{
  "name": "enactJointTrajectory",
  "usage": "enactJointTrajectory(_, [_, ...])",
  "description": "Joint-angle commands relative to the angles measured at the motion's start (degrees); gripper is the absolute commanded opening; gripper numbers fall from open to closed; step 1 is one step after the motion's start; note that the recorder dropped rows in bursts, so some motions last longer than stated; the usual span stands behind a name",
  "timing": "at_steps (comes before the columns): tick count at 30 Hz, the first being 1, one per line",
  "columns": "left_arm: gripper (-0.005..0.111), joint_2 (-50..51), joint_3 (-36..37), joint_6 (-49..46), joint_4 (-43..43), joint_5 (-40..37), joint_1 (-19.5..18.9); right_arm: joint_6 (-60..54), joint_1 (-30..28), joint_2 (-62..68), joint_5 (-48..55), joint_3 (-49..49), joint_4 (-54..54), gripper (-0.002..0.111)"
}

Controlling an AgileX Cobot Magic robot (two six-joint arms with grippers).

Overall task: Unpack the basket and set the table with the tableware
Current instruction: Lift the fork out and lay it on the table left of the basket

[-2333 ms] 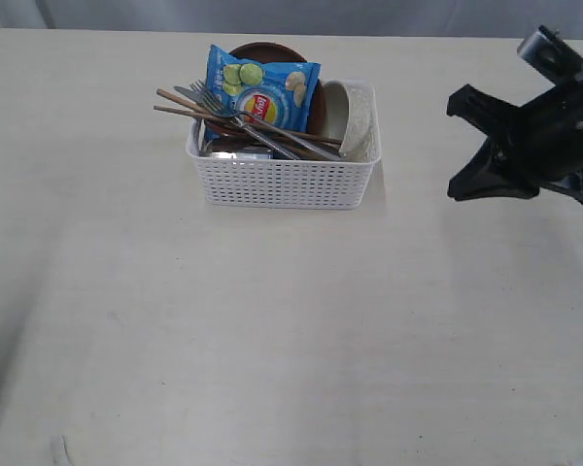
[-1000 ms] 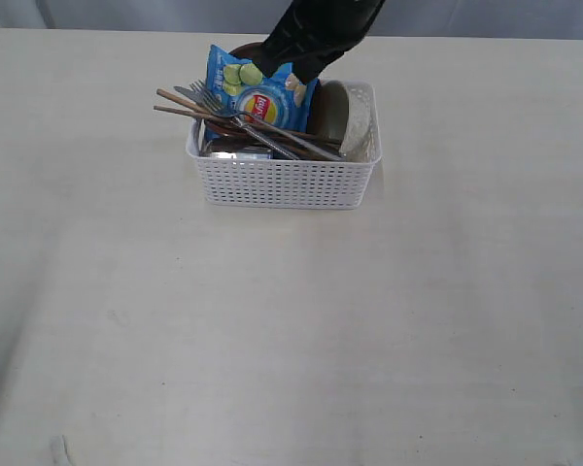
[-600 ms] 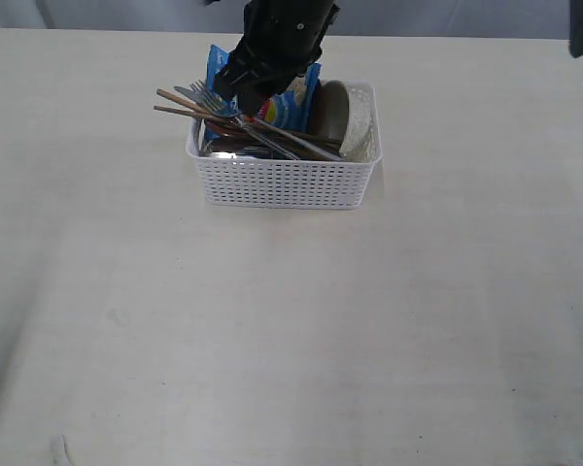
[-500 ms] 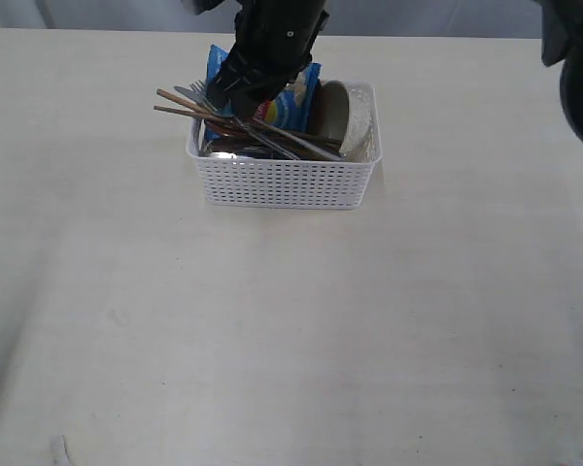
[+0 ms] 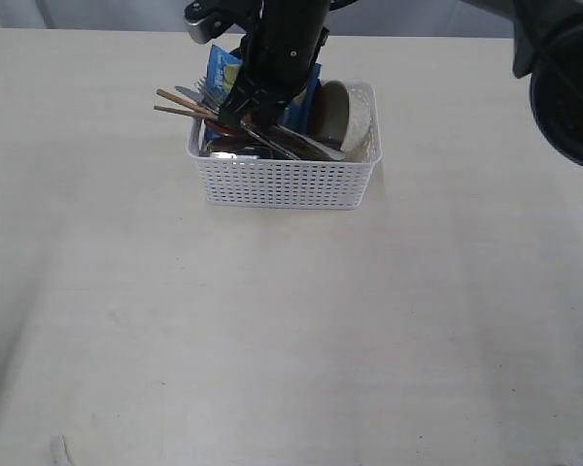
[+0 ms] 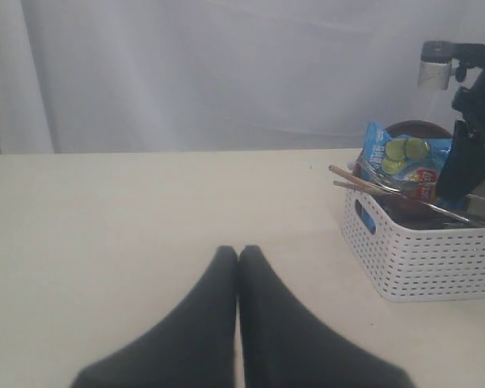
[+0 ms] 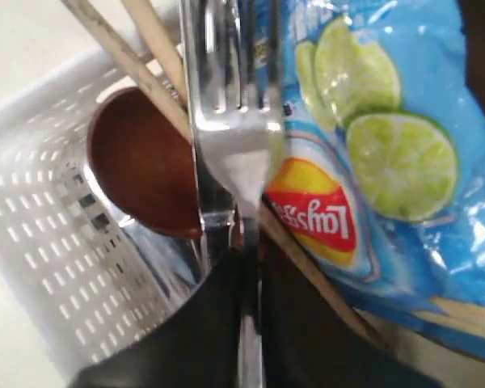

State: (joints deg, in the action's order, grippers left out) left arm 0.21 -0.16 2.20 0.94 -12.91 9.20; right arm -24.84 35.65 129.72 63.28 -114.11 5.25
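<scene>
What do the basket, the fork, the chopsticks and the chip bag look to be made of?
The basket looks like matte white plastic, by its moulded lattice holes. The fork is polished metal, probably steel: mirror-like glare. The chopsticks look like pale bare wood or bamboo. The chip bag is glossy printed film, creased.

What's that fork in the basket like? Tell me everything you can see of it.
The fork looks like polished steel, bright and reflective, with slim tines and a narrow neck leading into a flat handle. It lies slanted on top of the pile in the white basket, with its tines up near the rim at one end. It lies over the wooden chopsticks, beside the blue chip bag. The right gripper appears shut on its handle.
</scene>
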Motion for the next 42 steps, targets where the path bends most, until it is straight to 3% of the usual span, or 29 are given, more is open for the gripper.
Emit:
enactJointTrajectory(1, [0.0,-0.2,0.2,0.0,0.2,0.7,0.1,-1.5,-0.2,-1.1,0.6,-0.5,-0.8,0.0])
enactJointTrajectory(6, [0.0,-0.2,0.2,0.0,0.2,0.7,0.1,-1.5,-0.2,-5.3,1.6,-0.5,-0.2,0.0])
enactJointTrajectory(12, [0.0,-0.2,0.2,0.0,0.2,0.7,0.1,4.7,1.2,-11.5,3.6,-0.5,9.8,-0.001])
enactJointTrajectory(16, [0.0,-0.2,0.2,0.0,0.2,0.7,0.1,21.4,5.8,-12.0,6.3,-0.3,9.9,-0.001])
enactJointTrajectory(20, [0.0,-0.2,0.2,0.0,0.2,0.7,0.1,43.1,15.2,-9.5,0.3,0.5,6.2,-0.001])
enactJointTrajectory(23, [0.0,-0.2,0.2,0.0,0.2,0.7,0.1,61.1,20.8,-6.8,-4.2,3.1,-2.9,-0.001])
enactJointTrajectory(29, [0.0,-0.2,0.2,0.0,0.2,0.7,0.1,79.1,22.1,-2.2,-7.0,9.7,-9.7,-0.001])
enactJointTrajectory(35, [0.0,-0.2,0.2,0.0,0.2,0.7,0.1,84.0,21.7,0.5,-10.3,10.2,-10.7,-0.001])
enactJointTrajectory(42, [0.0,-0.2,0.2,0.0,0.2,0.7,0.1,81.8,21.1,2.8,-12.2,10.2,-10.8,-0.001])
